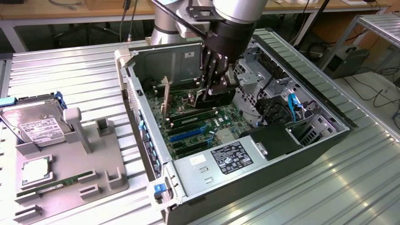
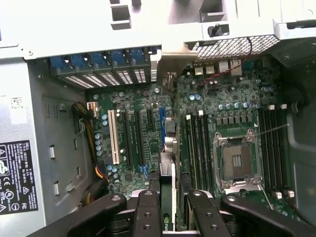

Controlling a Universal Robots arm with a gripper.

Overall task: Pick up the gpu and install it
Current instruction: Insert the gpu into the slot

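Inside the computer case (image 1: 304, 64), the gripper (image 1: 210, 92) squeezes the gpu (image 2: 167, 193) over the motherboard (image 2: 210, 101). Memory slots (image 2: 195, 143) sit just beside.

The gpu (image 2: 168, 180) lies mostly hidden inside the tool (image 2: 170, 197), seemingly clamped.

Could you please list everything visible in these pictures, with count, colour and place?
slatted metal table: one, silver, under everything.
open metal computer case: one, grey, middle of the table.
green motherboard: one, green, inside the case.
grey plastic fixture: one, grey, exterior view's left of the case.
silver labelled hard drive: one, silver, on the fixture.
narrow green RAM stick: one, green, on the fixture.
thin black gpu card: one, black, held edge-on above the motherboard.
robot arm: one, silver and black, reaching into the case.
end effector: one, black, gripping the gpu card.
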